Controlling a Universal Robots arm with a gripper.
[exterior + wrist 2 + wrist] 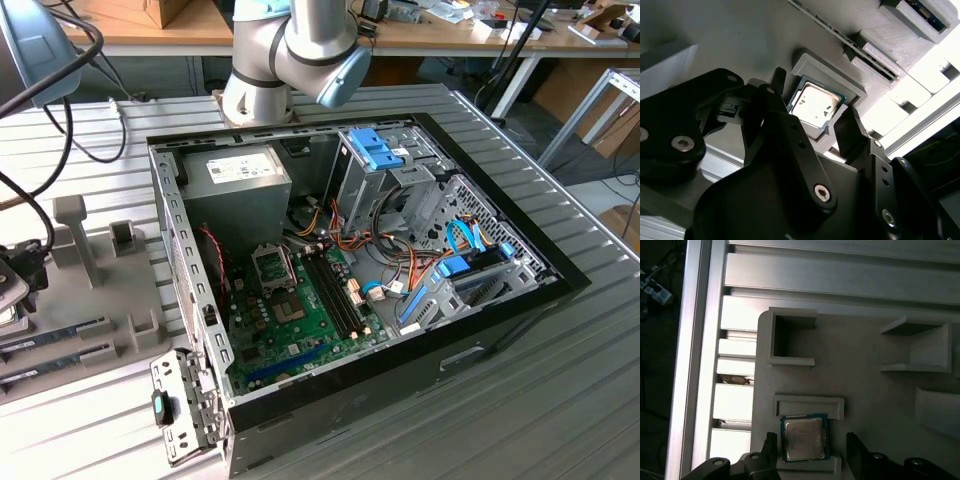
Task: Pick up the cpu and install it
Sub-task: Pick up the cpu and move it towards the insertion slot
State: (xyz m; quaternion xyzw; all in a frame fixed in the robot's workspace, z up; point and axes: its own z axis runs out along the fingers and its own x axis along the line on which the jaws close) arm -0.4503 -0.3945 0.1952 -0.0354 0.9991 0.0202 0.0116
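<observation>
The cpu [803, 438], a small square chip with a silvery lid and a thin green rim, lies flat in a shallow pocket of a grey holder block [865, 370]. In both wrist views my gripper [811, 445] is open just above it. One black fingertip [771, 442] stands on one side of the chip and the other on the opposite side, each a little apart from the chip's edge. In the second wrist view the cpu [815, 105] shows between the same fingertips [852, 131] of the gripper [815, 107]. The empty cpu socket [272, 265] sits on the green motherboard inside the open computer case [500, 320].
The holder block [90, 260] stands on the ribbed metal table at the exterior view's left, with memory sticks [50, 335] slotted in it. A grey power-supply box [235, 190], drive cages and loose cables crowd the case. The arm's base [290, 50] rises behind the case.
</observation>
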